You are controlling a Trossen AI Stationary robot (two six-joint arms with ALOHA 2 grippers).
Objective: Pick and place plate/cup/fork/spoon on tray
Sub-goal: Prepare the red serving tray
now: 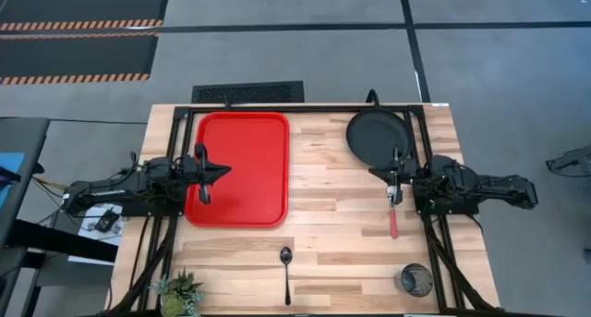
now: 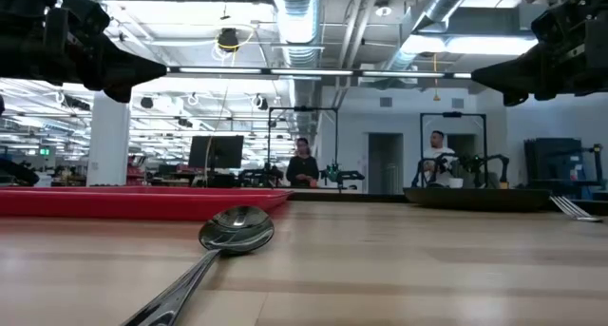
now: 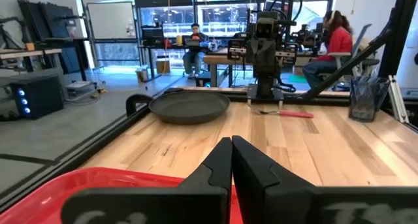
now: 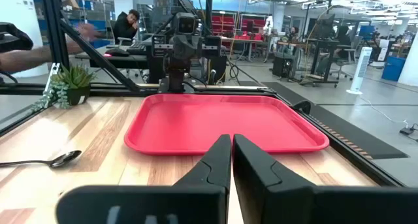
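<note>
The red tray (image 1: 238, 169) lies on the table's left half. My left gripper (image 1: 226, 172) hovers shut above its left part, pointing toward the table's right. The black plate (image 1: 379, 137) sits flat at the far right. My right gripper (image 1: 373, 172) hovers almost shut just near of the plate, pointing left. The red-handled fork (image 1: 393, 215) lies flat on the wood under the right wrist, tines toward the plate. The dark spoon (image 1: 286, 271) lies near the front edge, bowl toward the tray. The glass cup (image 1: 416, 280) stands upright at the near right corner.
A small potted plant (image 1: 180, 294) stands at the near left corner. Black frame rails (image 1: 305, 107) run along the table's far edge and both sides. Bare wood (image 1: 332, 197) lies between tray and plate. People sit at desks in the room beyond the table.
</note>
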